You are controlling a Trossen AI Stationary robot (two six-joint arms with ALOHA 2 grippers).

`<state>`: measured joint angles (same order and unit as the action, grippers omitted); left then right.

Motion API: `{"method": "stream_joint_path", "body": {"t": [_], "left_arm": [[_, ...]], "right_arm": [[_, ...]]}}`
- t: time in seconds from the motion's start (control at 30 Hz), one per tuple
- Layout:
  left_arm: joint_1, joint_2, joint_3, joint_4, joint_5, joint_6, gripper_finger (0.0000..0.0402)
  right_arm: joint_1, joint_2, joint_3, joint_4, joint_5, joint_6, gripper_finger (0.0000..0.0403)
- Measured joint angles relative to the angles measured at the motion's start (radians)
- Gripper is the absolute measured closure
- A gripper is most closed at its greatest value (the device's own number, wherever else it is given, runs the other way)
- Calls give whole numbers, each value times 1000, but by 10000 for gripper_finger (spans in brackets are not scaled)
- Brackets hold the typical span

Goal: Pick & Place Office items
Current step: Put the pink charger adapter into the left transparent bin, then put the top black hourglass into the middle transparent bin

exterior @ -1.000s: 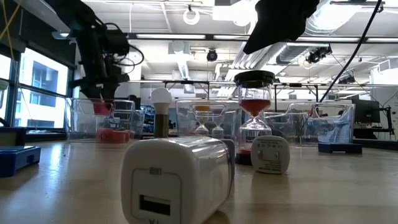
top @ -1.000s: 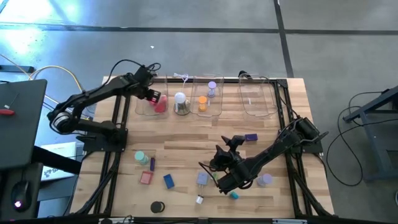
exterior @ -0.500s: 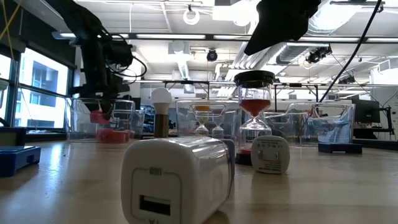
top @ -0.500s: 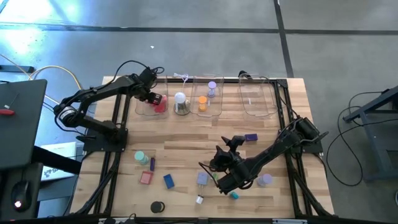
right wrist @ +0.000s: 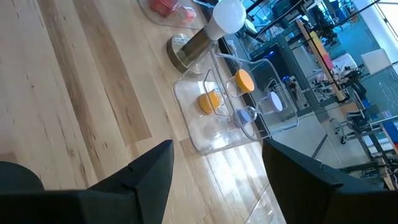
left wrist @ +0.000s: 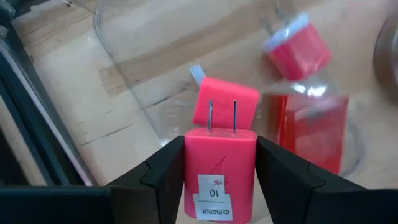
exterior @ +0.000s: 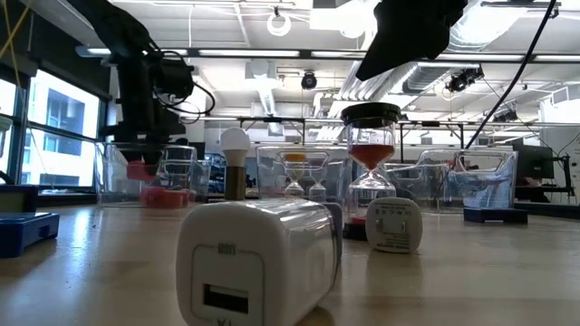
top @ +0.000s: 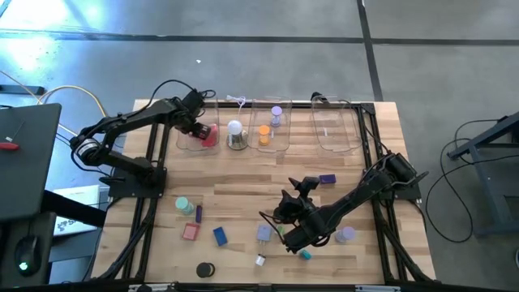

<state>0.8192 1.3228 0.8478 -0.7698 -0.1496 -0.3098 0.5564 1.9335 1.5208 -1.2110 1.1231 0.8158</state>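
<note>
Left end effector [left wrist: 219, 180] grips pink charger [left wrist: 219, 173] over clear bin [left wrist: 134, 99] rim.

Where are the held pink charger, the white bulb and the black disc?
pink charger [left wrist: 219, 174], left wrist view, its face between the fingers.
white bulb [top: 235, 127], high view, its dome.
black disc [top: 204, 269], high view, its top.

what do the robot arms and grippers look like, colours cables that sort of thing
Both arms, the left arm and right arm, are dark, jointed and slim, with thin black cables looping along them. The left gripper has two broad, matte black, angular fingers. The right gripper has the same blocky black fingers. No markings show on them.
</note>
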Motion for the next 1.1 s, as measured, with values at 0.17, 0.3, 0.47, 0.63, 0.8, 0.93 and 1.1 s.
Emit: {"method": "stream_joint_path", "body": {"t": [0.17, 0.3, 0.47, 0.63, 0.8, 0.93, 1.1], "left_arm": [[-14, 0, 0, -30, 21, 35, 227], [-29, 0, 0, -27, 22, 58, 226], [-40, 0, 0, -27, 22, 70, 198], [-39, 0, 0, -27, 22, 60, 154], [-39, 0, 5, -32, 22, -28, 140], [-39, -7, 30, -54, 22, 2, 140], [-40, -80, 36, -74, 22, 9, 140]], "right_arm": [[0, 0, 0, 0, 0, 0, 168], [0, 0, 0, 0, 0, 0, 168], [0, 0, 0, 0, -1, 0, 168], [1, 0, 0, -1, -19, -1, 168], [1, 0, 0, -10, -23, -13, 168], [8, -4, 0, -23, -43, -31, 168], [23, -40, -1, -52, -84, -5, 168]]}}
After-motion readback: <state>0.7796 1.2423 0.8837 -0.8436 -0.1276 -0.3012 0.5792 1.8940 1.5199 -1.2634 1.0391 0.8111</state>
